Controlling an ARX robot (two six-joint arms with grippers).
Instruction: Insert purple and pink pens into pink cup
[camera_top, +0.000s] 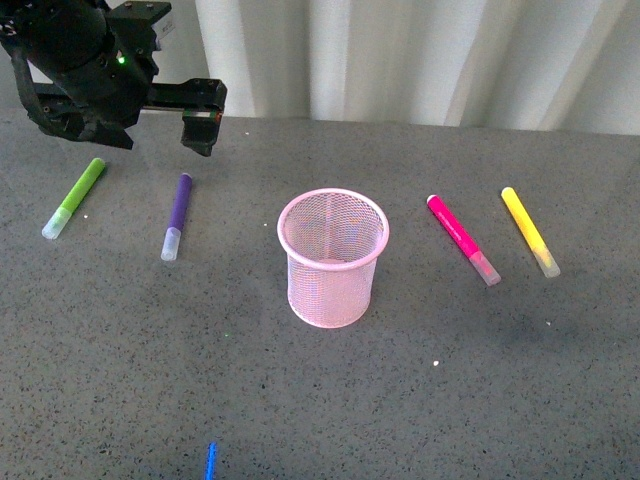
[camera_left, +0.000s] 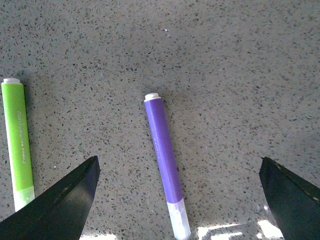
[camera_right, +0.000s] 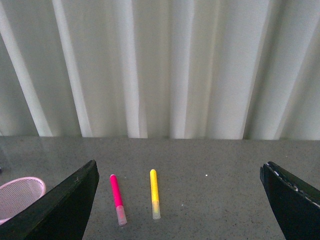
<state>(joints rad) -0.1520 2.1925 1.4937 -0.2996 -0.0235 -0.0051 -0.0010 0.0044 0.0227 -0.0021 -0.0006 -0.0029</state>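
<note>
Both left fingers (camera_left: 70, 200) spread wide above the purple pen (camera_left: 164, 155), which lies lengthwise between them, cap toward the robot; right fingers (camera_right: 65, 205), also open, hang farther off.

Surface (camera_top: 500, 400) grey with dark speckles. Cup (camera_top: 330, 292) light pink wire mesh. Purple pen (camera_top: 177, 215) and magenta pen (camera_top: 462, 239), pale translucent caps. Lime marker (camera_top: 76, 197), yellow marker (camera_top: 529, 231), pale caps too. Curtain (camera_top: 400, 60) white.

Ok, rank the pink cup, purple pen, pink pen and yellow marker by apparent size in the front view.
1. pink cup: clearly largest.
2. pink pen, purple pen, yellow marker: look alike; not ranked.
</note>
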